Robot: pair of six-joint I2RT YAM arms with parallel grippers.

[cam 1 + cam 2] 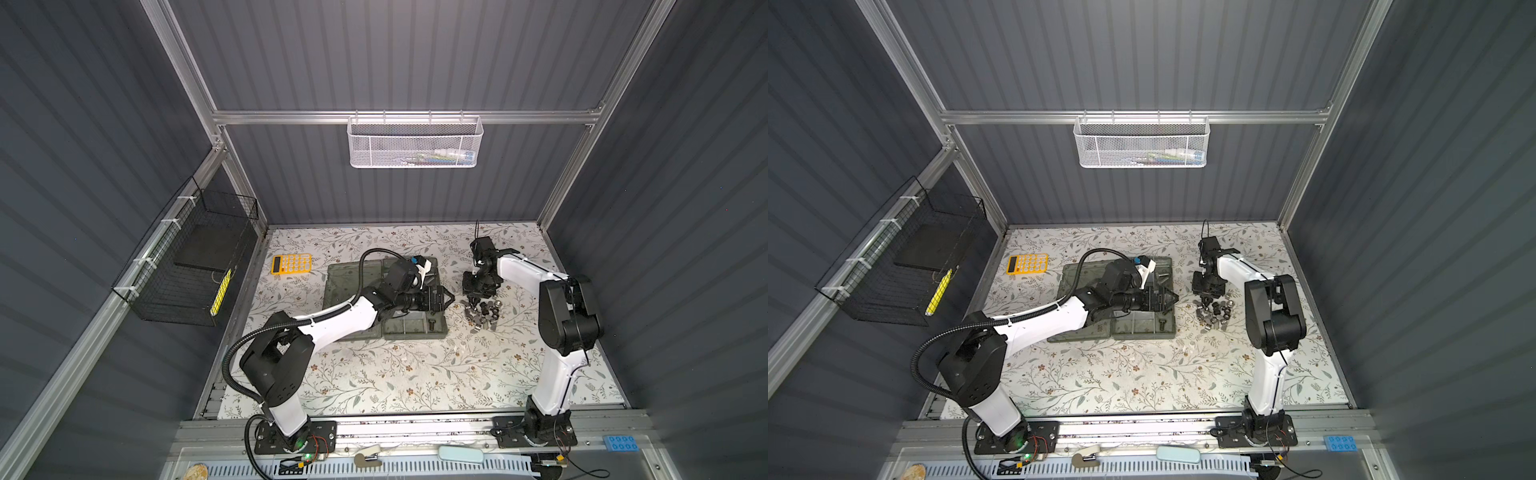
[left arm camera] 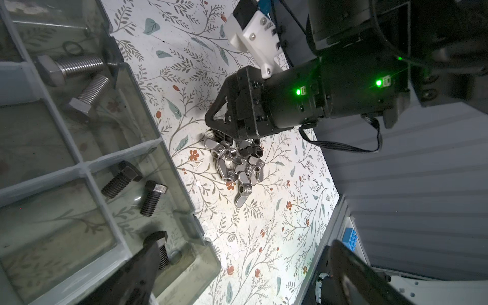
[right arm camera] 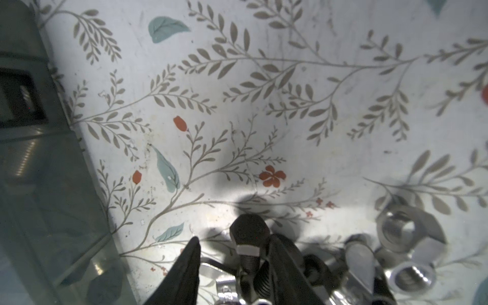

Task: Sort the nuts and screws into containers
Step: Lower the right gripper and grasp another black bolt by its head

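Observation:
A pile of silver and black screws and nuts (image 1: 484,316) (image 1: 1217,315) (image 2: 237,163) lies on the floral mat, right of the grey-green case of containers (image 1: 409,328) (image 1: 1142,326). My right gripper (image 1: 476,300) (image 1: 1209,300) (image 3: 235,253) points down into the pile's far edge. Its jaws are partly closed around an upright black screw (image 3: 248,232): one finger touches it, the other stands apart. My left gripper (image 1: 446,300) (image 1: 1173,299) (image 2: 245,274) hangs wide open and empty over the case's right edge. One cell holds silver screws (image 2: 79,79). Black screws (image 2: 132,184) lie in another.
The case's flat lid (image 1: 353,278) lies left of the cells, under my left arm. A yellow calculator (image 1: 291,263) sits at the back left. Large silver nuts (image 3: 406,227) lie beside my right fingers. A white mesh basket (image 1: 415,143) hangs on the back wall.

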